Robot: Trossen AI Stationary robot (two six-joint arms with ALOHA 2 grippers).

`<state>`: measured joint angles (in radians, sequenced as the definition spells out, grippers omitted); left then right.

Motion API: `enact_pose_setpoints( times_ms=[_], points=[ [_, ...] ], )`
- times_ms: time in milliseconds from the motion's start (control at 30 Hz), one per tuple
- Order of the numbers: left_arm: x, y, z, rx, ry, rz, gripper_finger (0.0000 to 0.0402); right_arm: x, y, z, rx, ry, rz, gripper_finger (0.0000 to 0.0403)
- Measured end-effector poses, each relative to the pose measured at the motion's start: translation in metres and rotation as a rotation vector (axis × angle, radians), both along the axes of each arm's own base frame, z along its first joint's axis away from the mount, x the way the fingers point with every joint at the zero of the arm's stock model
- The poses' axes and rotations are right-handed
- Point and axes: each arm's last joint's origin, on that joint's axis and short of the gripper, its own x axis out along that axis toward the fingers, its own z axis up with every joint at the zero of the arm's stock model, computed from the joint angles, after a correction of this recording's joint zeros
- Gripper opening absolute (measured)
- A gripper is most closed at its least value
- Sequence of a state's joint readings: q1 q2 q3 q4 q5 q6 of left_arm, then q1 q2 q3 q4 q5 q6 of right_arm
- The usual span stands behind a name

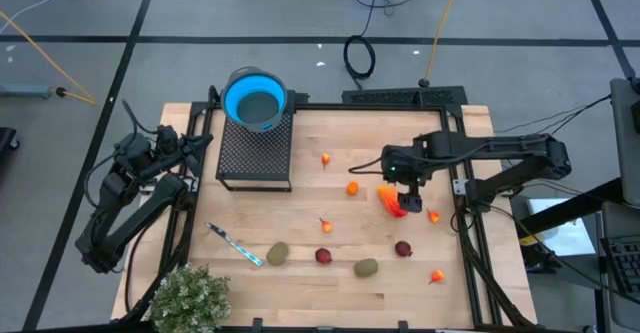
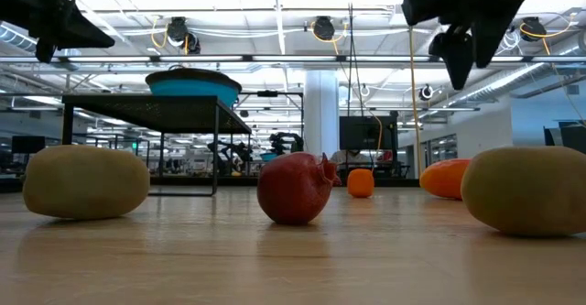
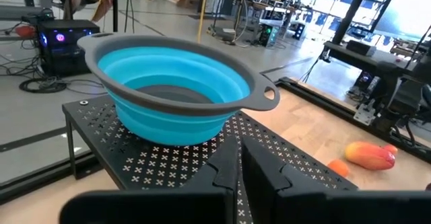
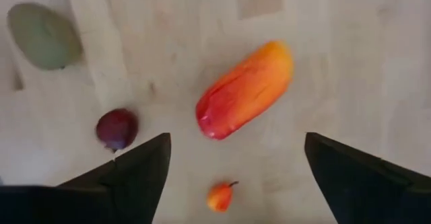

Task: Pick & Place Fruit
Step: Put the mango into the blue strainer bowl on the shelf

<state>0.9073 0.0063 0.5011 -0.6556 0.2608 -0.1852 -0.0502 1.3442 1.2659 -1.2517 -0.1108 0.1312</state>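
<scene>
Low view: an olive-brown oval (image 2: 85, 182) is lying at the lower left of the frame, a dark red round (image 2: 295, 188) is sitting at centre, and a second olive-brown oval (image 2: 526, 190) is filling the lower right. Behind them, a tiny orange ball (image 2: 361, 183) and the longer red-orange piece (image 2: 445, 179) are resting on the wooden table (image 2: 293, 259). Farther back at the upper left, a blue bowl (image 2: 193, 85) is standing on a black perforated stand (image 2: 146, 113).

From above, the right gripper (image 1: 403, 195) is hovering over the red-orange piece just right of the frame's centre, its fingers spread wide and gripping nothing; the wrist camera is showing the piece lying free on the wood between the two parted fingers (image 4: 138, 170). The rest of the fruit is lying scattered across the lower and middle table, apart from one another.

The left gripper (image 1: 200, 143) is waiting at the left edge of the frame beside the stand, its fingers nearly closed with only a thin gap between them and nothing in it.

A blue-and-white stick (image 1: 234, 244) and a bushy green plant (image 1: 190, 298) are sitting at the lower left.
</scene>
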Motion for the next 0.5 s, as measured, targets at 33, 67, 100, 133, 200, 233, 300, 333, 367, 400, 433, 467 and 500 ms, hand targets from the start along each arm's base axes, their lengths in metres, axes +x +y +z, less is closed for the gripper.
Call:
enact_pose_setpoints(
  times_ms=[33, 67, 100, 133, 200, 233, 300, 333, 367, 400, 433, 467, 500],
  points=[
    [0.000, 0.000, 0.000, 0.000, 0.000, 0.000, 0.0010, 0.001, 0.000, -0.002, 0.011, 0.009, 0.000, 0.0341],
    [0.000, 0.000, 0.000, 0.000, 0.000, -0.001, 0.0007, 0.003, 0.000, -0.004, 0.021, 0.016, -0.003, 0.0343],
    [0.000, 0.000, 0.000, -0.001, 0.001, 0.000, 0.0005, 0.004, 0.000, -0.005, 0.024, 0.024, -0.007, 0.0344],
    [0.000, 0.000, 0.000, -0.001, 0.001, 0.000, 0.0003, 0.005, 0.000, -0.007, 0.023, 0.032, -0.011, 0.0345],
    [0.000, 0.000, -0.001, -0.005, 0.006, -0.001, 0.0001, 0.005, 0.000, -0.013, 0.025, 0.053, -0.011, 0.0345],
    [0.000, 0.000, -0.001, -0.005, 0.006, -0.001, 0.0003, 0.006, 0.000, -0.015, 0.024, 0.064, -0.012, 0.0345],
    [0.000, 0.000, -0.001, -0.004, 0.007, -0.002, 0.0008, 0.005, 0.000, -0.020, 0.025, 0.082, -0.012, 0.0345],
    [0.000, 0.000, -0.001, -0.004, 0.007, -0.002, 0.0012, 0.004, 0.000, -0.023, 0.026, 0.089, -0.012, 0.0345],
    [0.000, 0.000, -0.001, -0.004, 0.007, -0.002, 0.0015, 0.004, 0.000, -0.026, 0.027, 0.096, -0.015, 0.0345],
    [0.000, 0.000, -0.001, -0.004, 0.007, -0.002, 0.0018, 0.002, 0.000, -0.029, 0.029, 0.108, -0.023, 0.0345],
    [0.000, 0.000, -0.001, -0.004, 0.007, -0.002, 0.0020, 0.001, 0.001, -0.032, 0.030, 0.123, -0.034, 0.0345],
    [0.000, 0.000, -0.001, -0.004, 0.007, -0.002, 0.0022, 0.000, 0.001, -0.035, 0.031, 0.135, -0.040, 0.0345],
    [0.000, 0.000, -0.001, -0.004, 0.007, -0.002, 0.0023, -0.001, 0.001, -0.038, 0.032, 0.145, -0.040, 0.0345]
  ],
)
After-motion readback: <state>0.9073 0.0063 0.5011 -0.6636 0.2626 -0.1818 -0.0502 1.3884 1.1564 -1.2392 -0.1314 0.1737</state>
